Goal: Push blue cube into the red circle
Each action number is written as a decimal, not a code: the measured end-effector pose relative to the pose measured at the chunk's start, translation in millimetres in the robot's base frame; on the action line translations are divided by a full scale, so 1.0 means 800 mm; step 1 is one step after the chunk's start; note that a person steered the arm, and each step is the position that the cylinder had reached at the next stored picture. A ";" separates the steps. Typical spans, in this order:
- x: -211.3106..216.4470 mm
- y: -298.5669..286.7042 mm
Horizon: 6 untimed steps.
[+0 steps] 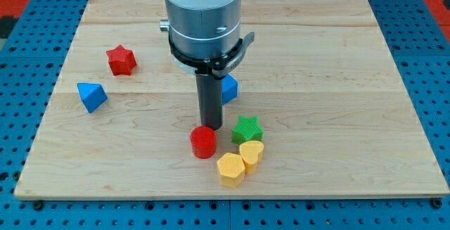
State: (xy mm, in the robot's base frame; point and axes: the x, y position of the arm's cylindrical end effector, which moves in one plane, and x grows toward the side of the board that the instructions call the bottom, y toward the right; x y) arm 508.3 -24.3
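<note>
The blue cube (pixel 229 88) lies near the board's middle, partly hidden behind my rod. The red circle, a short red cylinder (pixel 203 142), stands below it toward the view's bottom. My tip (pixel 210 126) is on the board just above the red cylinder and below-left of the blue cube. It looks very close to the cylinder's top edge; contact cannot be told.
A green star (pixel 247 128), a yellow hexagon (pixel 252 152) and a yellow heart-shaped block (pixel 230 169) cluster right of the red cylinder. A red star (pixel 121 60) and a blue triangular block (pixel 91 96) lie at the view's left. The wooden board (pixel 337 103) ends at blue pegboard.
</note>
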 end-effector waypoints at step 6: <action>-0.039 -0.022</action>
State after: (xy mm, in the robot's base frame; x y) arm 477.0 -42.2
